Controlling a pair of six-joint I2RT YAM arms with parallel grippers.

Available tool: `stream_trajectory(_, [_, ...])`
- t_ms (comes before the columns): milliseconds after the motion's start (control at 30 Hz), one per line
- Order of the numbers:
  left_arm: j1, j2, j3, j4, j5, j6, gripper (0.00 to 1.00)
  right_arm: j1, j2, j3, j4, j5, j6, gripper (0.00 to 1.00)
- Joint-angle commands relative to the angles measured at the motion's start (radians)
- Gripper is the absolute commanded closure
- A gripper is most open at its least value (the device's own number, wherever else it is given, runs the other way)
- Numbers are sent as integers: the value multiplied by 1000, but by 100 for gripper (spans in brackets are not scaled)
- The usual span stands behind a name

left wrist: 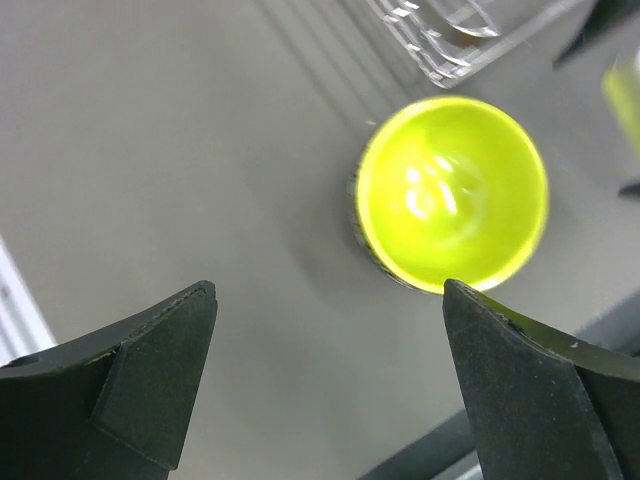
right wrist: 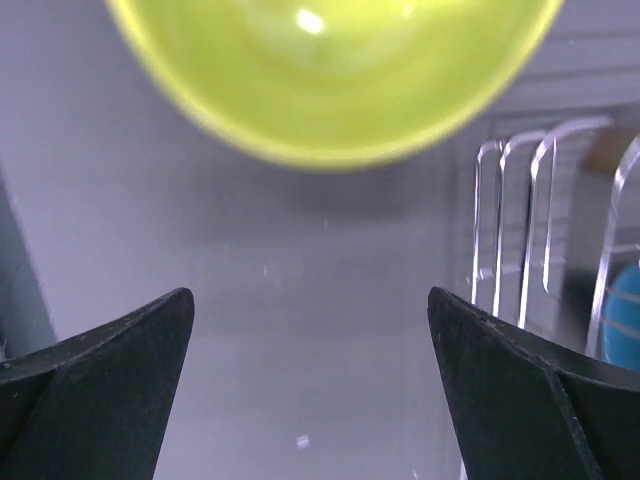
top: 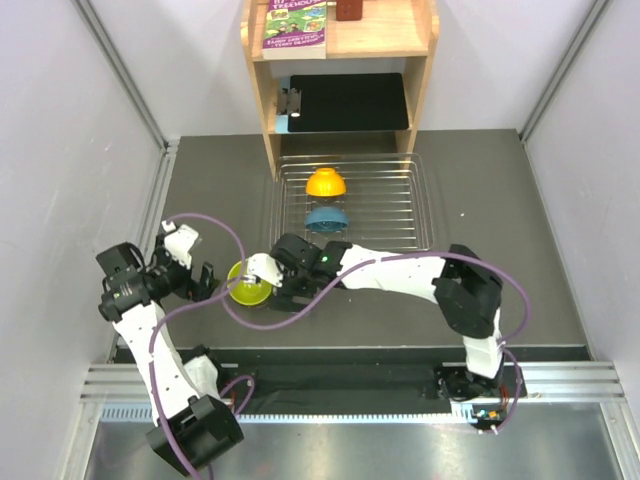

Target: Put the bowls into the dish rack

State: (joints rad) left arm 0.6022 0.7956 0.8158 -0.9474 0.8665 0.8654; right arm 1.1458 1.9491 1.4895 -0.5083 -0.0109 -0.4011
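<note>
Nearest the arm bases, the left end effector is released: its two black, wedge-shaped fingers stand wide apart with only bare counter between them. The right end effector is released as well, its matte dark fingers spread with nothing in the gap.

Between the two sits the lime-green bowl, upright on the dark grey counter, just outside the near left corner of the dish rack. It is small, round and glossy, a vivid yellow-green with bright highlights in its smooth hollow.

The left wrist view looks down into the lime-green bowl, showing its full rim and a darker outer wall. The right wrist view catches only a blurred arc of the lime-green bowl just ahead of the fingertips. Whether either end effector touches it cannot be told.

The dish rack is thin, shiny silver wire, rectangular with a raised rim. Its upright tines show clearly from the right wrist, and from the left wrist its corner lies beyond the bowl.

Only the overhead view shows both bowls in the rack: the blue bowl nearer, the orange bowl behind it. Both are smooth, with their rounded outsides turned upward.

Farthest back stands a pale wooden shelf unit.
</note>
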Motion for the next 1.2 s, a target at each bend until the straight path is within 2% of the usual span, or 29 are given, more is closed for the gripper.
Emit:
stream_trajectory(0, [7,-24,20,-197,83,237,1,-40,-122,-49,-73,-72,-97,0])
stream_trajectory(167, [5,-21,-1,-243,86,323,1,-118,-231,-115,-166,-153,-140,0])
stream_trajectory(367, [7,5,-20,-246,121,371,1,-213,-370,-241,-196,-218,-179,0])
stream_trajectory(533, [5,50,-33,-258,143,441,1,-274,-487,-354,-194,-215,-216,0])
stream_trajectory(700, [-2,74,-66,-179,144,408,1,-329,-555,-406,-164,-179,-202,0])
stream_trajectory(800, [-30,97,-78,-99,137,351,1,-392,-598,-436,-132,-184,-180,1])
stream_trajectory(900, [-80,103,-86,51,112,212,1,-437,-669,-472,-101,-210,-154,0])
stream_trajectory(967, [-160,105,-96,139,44,85,1,-448,-700,-497,-75,-218,-142,0])
stream_trajectory(1000, [-201,106,-101,244,2,34,1,-458,-726,-518,-69,-216,-140,1])
stream_trajectory(1033, [-293,106,-107,286,-39,-48,1,-466,-736,-525,-64,-216,-142,0])
stream_trajectory(1067, [-341,109,-113,332,-132,-83,1,-472,-743,-528,-67,-218,-139,0])
stream_trajectory(1167, [-453,137,-118,426,-220,-163,1,-497,-762,-535,-68,-221,-134,0])
